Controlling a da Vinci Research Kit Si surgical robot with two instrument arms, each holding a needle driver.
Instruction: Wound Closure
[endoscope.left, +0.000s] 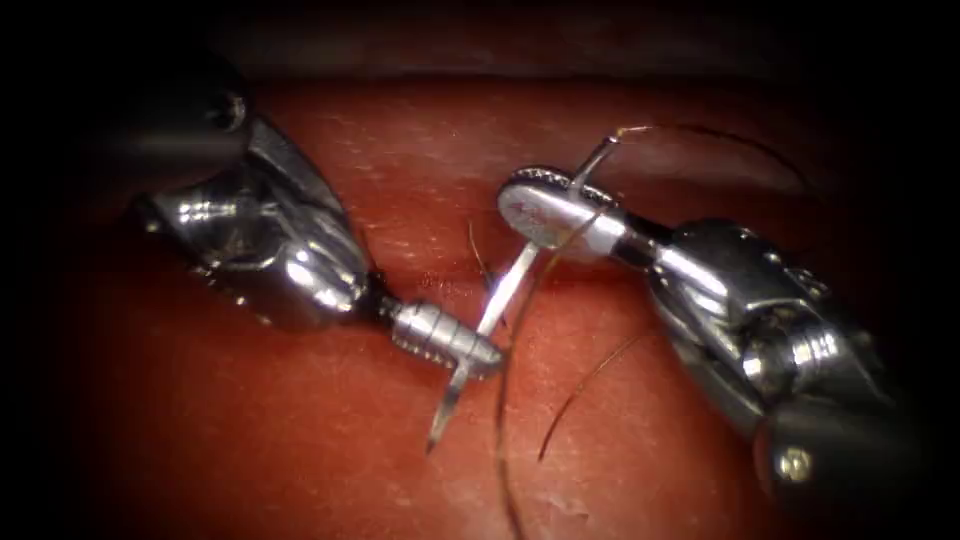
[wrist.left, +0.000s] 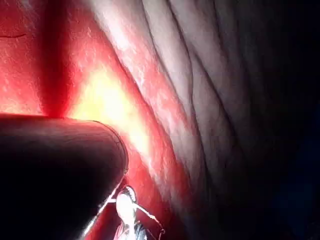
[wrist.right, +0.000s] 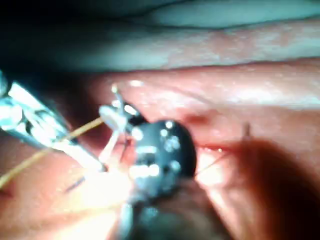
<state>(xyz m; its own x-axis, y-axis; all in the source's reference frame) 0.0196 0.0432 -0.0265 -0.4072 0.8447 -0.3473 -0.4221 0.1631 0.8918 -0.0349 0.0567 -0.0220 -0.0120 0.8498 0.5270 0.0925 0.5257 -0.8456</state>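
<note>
The curved needle (endoscope.left: 505, 290) hangs above the tissue (endoscope.left: 300, 450), free of it, slanting from its tip at the lower left up to its tail at the upper right. My left tool (endoscope.left: 488, 358) is shut on it a short way behind the tip. My right tool (endoscope.left: 522, 200) is shut on it nearer the tail, which sticks out past the jaws. Thread (endoscope.left: 720, 135) leaves the tail and arcs right. A second strand (endoscope.left: 500, 420) drops toward the near edge. In the right wrist view the needle (wrist.right: 111, 137) lies between the left tool (wrist.right: 35, 127) and my right tool's wrist (wrist.right: 155, 150).
The cut (endoscope.left: 440, 283) runs crosswise under the needle, with a short thread end (endoscope.left: 476, 250) standing up beside it. Another loose strand (endoscope.left: 585, 385) lies right of the needle. The left tool's shaft (wrist.left: 55, 170) is dark over red, ridged tissue (wrist.left: 165, 100).
</note>
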